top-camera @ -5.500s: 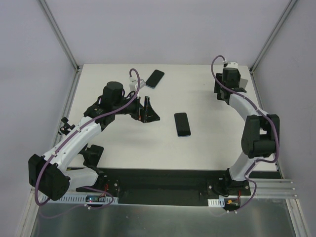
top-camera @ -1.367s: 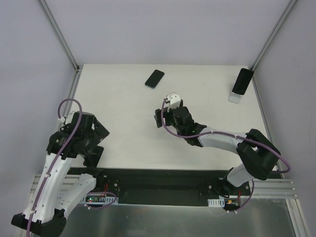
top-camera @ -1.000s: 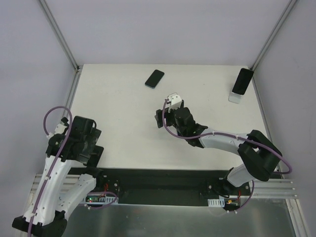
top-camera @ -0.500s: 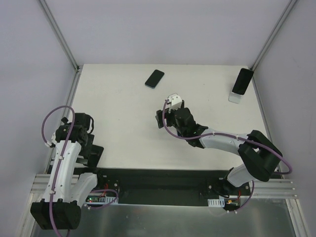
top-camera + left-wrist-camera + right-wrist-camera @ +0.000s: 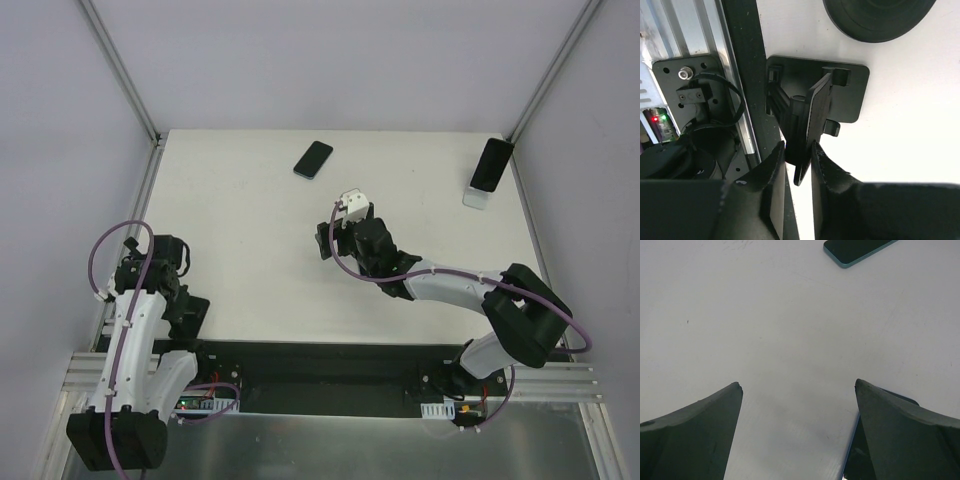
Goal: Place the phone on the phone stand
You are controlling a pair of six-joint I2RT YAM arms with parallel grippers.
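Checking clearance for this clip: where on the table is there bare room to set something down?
Bare: the far-left corner left of the flat phone; the strip between it and the white stand; the near middle between black stand and right arm. Crowded: centre, where that arm covers another phone.

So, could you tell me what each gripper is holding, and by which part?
Left gripper grips the black stand by its upright backrest; right gripper holds nothing.

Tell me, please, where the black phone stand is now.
In the left wrist view, the black phone stand sits at the near-left edge of the table, its upright pinched by the left gripper.
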